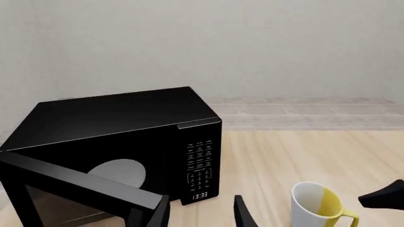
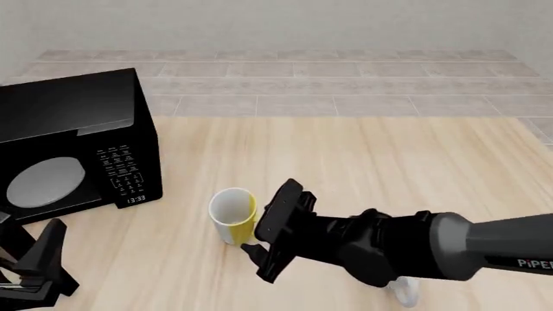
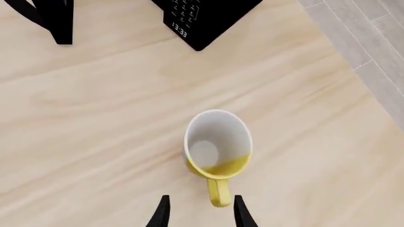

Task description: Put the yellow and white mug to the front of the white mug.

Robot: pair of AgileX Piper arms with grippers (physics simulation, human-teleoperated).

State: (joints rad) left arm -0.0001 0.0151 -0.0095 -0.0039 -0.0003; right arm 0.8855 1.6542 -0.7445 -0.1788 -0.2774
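The yellow and white mug [image 2: 233, 212] stands upright on the wooden table, just right of the microwave. In the right wrist view the yellow and white mug [image 3: 218, 144] has its yellow handle [image 3: 218, 191] pointing between the fingers of my open right gripper [image 3: 200, 213], which is not closed on it. From the front, the right gripper [image 2: 258, 258] sits just at the mug's right side. Only a small white piece of the white mug [image 2: 406, 293] shows under the right arm. My left gripper [image 2: 39, 265] hangs open and empty at the near left, and the left gripper [image 1: 202, 215] also shows in its own wrist view.
A black microwave [image 2: 78, 139] stands at the left with its door [image 1: 75, 187] swung open toward the near side and a glass turntable inside. Beyond the table's far edge lies a tiled floor [image 2: 346, 78].
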